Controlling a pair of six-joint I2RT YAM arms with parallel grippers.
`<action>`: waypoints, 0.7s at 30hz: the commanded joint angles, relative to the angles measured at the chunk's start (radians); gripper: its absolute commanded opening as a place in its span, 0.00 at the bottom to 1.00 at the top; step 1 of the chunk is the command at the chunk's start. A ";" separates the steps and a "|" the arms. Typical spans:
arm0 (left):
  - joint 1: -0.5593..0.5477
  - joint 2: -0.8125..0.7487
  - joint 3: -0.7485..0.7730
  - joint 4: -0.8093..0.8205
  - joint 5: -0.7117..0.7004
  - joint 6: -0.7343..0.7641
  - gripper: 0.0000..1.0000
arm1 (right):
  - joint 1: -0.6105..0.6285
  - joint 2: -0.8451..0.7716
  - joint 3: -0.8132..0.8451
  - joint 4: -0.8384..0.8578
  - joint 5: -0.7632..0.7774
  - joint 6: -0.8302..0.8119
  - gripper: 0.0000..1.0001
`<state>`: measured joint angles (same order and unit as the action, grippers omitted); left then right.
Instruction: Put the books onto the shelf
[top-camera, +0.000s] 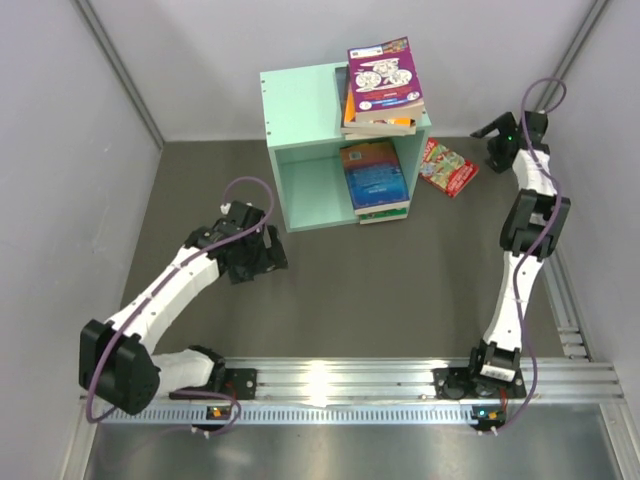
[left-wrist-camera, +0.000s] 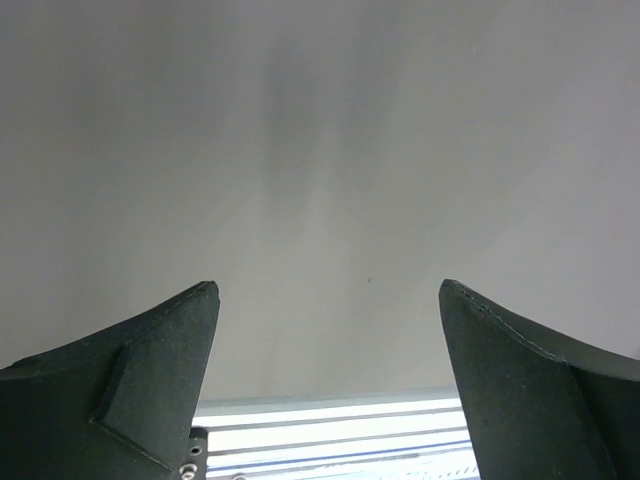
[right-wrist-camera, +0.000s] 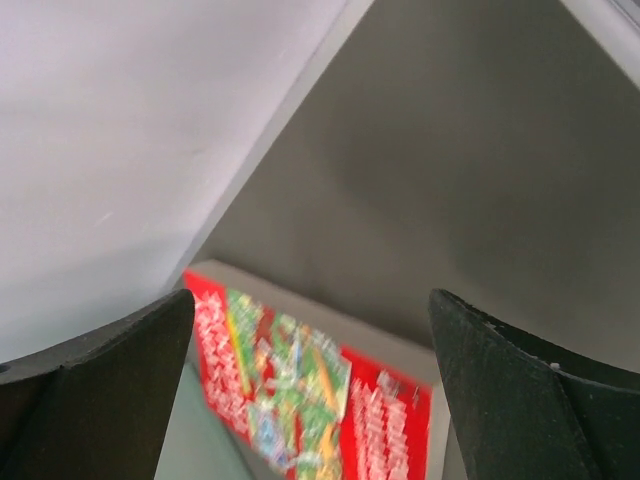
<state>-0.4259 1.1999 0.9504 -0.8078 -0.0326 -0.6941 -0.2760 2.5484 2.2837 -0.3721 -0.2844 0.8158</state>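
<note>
Currently both arms are empty. The left end effector (left-wrist-camera: 328, 300) has its fingers spread wide with nothing between them. It hangs above the table (top-camera: 400, 290), off the shelf's (top-camera: 300, 110) left front corner. It is moving there, out of the other arm's way.

The right end effector (right-wrist-camera: 312, 295) is also spread wide and grips nothing. It hangs just right of the shelf, to the right of the red book (top-camera: 447, 167). That book lies flat on the table close to the shelf's right side and is the only one off the shelf. My read is that the open fingers are lined up for a pick.

The other books lie flat in piles, not upright. The purple book (top-camera: 385, 80) tops a pile on the shelf's roof, at its right edge. The blue-orange book (top-camera: 375, 175) tops a pile in the shelf's opening, against the right wall and sticking out past the front.

Hard to tell:
- The book count in either pile; only spines and edges show under the top covers.
- How deep the lower pile runs under the roof.
- The red cover's print, blurred in the right wrist view and cut off at the bottom.
- Whether the right fingers touch that book.

The left wrist view shows only a blank grey surface and a strip of rail (left-wrist-camera: 330, 430), with no book or shelf in it. The right wrist view is half wall (right-wrist-camera: 120, 120).
</note>
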 joint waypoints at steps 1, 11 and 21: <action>0.006 0.074 0.080 0.030 -0.007 -0.013 0.96 | -0.003 0.085 0.120 0.016 -0.021 0.011 1.00; 0.006 0.236 0.185 0.010 0.028 -0.010 0.94 | 0.040 0.181 0.108 0.147 -0.251 0.025 1.00; 0.006 0.185 0.151 0.058 0.055 -0.013 0.94 | 0.130 -0.046 -0.255 -0.037 -0.460 -0.204 0.98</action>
<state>-0.4259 1.4345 1.0977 -0.8024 -0.0093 -0.7048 -0.1959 2.5740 2.1410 -0.2173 -0.6888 0.7437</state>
